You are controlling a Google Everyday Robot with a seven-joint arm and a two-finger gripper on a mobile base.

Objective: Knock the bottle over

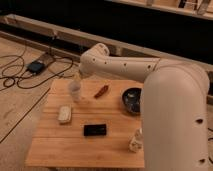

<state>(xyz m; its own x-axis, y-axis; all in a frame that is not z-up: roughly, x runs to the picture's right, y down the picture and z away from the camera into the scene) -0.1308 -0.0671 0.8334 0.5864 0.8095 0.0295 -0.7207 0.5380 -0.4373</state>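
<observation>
Light wood desk in the middle of the frame, with a handful of small stuff spread over it. The robot's big white arm fills the right side and reaches across the top of the desk toward its upper left corner. There the gripper hangs right over a translucent whitish cup. Honestly can't tell if the gripper is open or closed, it kind of blends into the cup.

The bottle is standing upright at the lower right of the desk, close to the front edge. It's tucked just beside the fat part of the arm, which hides some of it. So gripper and bottle are well apart, at opposite corners.

In between there's a black phone lying flat, lower centre, and a flat whitish block up and to the left of it. A small reddish-brown thing sits just right of the cup, and a dark bowl is at the right, partly behind the arm. Off the desk at the upper left, dark cables and a small dark box lie on the floor.
</observation>
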